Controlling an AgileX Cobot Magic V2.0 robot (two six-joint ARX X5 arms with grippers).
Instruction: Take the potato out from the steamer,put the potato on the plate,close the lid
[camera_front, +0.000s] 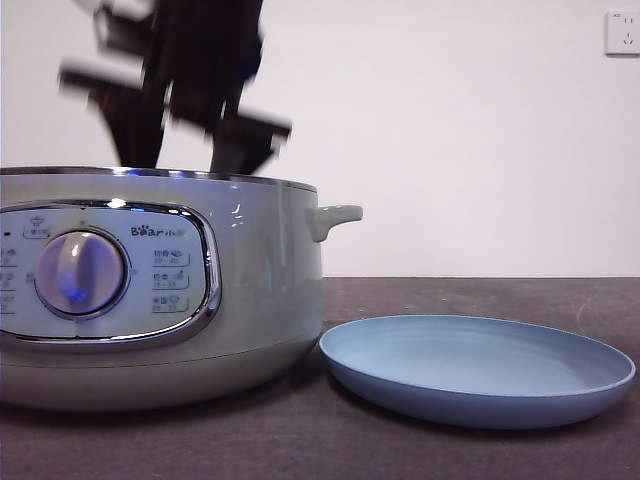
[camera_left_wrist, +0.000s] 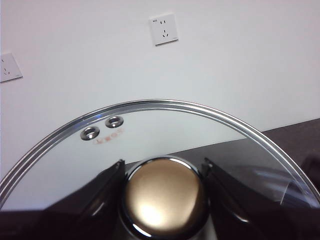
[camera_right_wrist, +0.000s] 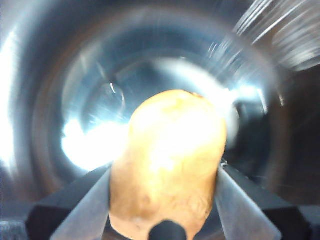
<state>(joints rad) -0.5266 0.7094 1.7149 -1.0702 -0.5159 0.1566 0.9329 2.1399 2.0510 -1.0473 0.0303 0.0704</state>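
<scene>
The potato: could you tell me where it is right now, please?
The potato sits between the right gripper's jaws inside the steamer, as the right wrist view shows; the front view hides it behind the steamer's wall.

Motion blur smears the arm (camera_front: 180, 85); glare whitens the potato (camera_right_wrist: 167, 160) and steamer (camera_right_wrist: 75, 125) interior.

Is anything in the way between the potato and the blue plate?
Only the steamer's own wall. The right gripper grips the potato down inside the pot, so it must lift over the chrome rim. Beyond that, the plate lies bare beside the steamer. The left gripper holds the lid clear.
</scene>
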